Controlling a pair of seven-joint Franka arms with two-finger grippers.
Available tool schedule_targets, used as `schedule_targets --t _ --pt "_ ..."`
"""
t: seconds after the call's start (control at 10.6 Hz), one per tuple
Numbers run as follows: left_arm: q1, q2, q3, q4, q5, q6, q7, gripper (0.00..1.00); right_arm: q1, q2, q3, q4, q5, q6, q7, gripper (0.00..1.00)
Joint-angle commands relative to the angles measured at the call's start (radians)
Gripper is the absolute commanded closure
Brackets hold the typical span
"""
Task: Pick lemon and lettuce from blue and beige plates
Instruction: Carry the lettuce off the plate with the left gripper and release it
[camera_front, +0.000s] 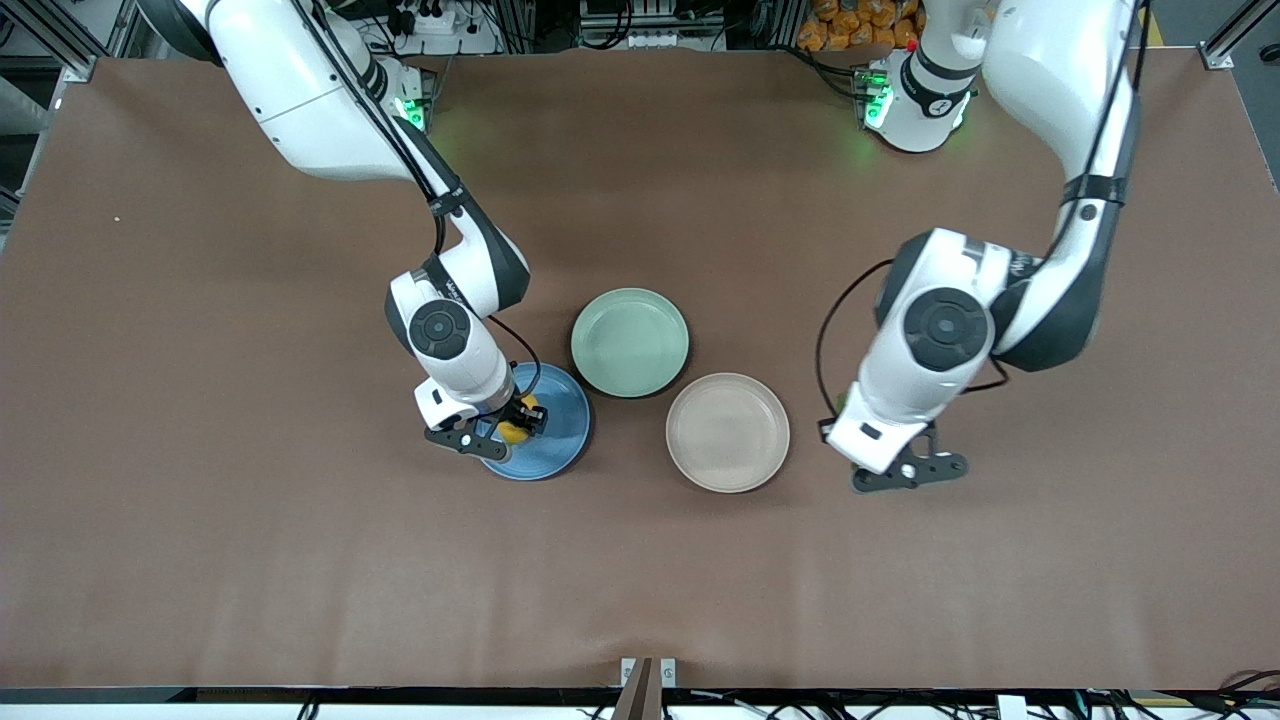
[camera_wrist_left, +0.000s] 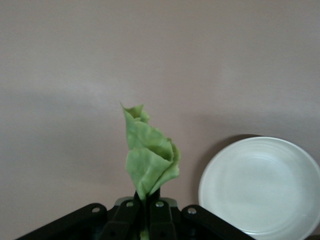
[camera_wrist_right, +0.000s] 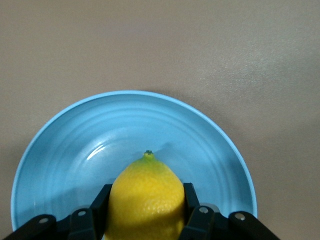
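Note:
My right gripper (camera_front: 512, 420) is shut on the lemon (camera_front: 516, 428), over the blue plate (camera_front: 560, 425). In the right wrist view the fingers (camera_wrist_right: 191, 200) clamp both sides of the yellow lemon (camera_wrist_right: 146, 197) low over the blue plate (camera_wrist_right: 135, 130); I cannot tell whether it touches the plate. My left gripper (camera_front: 905, 470) is over the bare table beside the beige plate (camera_front: 728, 432), toward the left arm's end. In the left wrist view it (camera_wrist_left: 146, 202) is shut on the stem end of the green lettuce (camera_wrist_left: 149, 155), and the empty beige plate (camera_wrist_left: 260, 185) shows beside it. The arm hides the lettuce in the front view.
An empty mint-green plate (camera_front: 630, 342) sits between the two task plates, farther from the front camera. The brown table mat (camera_front: 300, 560) stretches wide around the plates.

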Motion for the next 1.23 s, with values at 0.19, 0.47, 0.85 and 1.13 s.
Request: schedule_targets --t 0.19,0.47,0.85,1.13 --pt "0.128 -0.037 -0.011 -0.033 -0.073 -0.033 0.212 1.0 -0.032 -0.062 0.009 0.029 -0.013 -0.106 0.003 0.72" --pt "0.2 -0.036 -0.011 -0.033 -0.074 -0.053 0.339 1.0 -0.085 -0.138 0.014 0.021 0.024 -0.198 -0.095 0.75" --pt "0.232 -0.034 -0.011 -0.033 -0.076 -0.074 0.385 0.01 -0.173 -0.217 0.011 0.012 0.109 -0.288 -0.342 0.77" --pt "0.23 -0.049 -0.02 -0.068 -0.137 -0.068 0.352 0.0 -0.24 -0.249 0.006 -0.008 0.109 -0.331 -0.5 0.78"
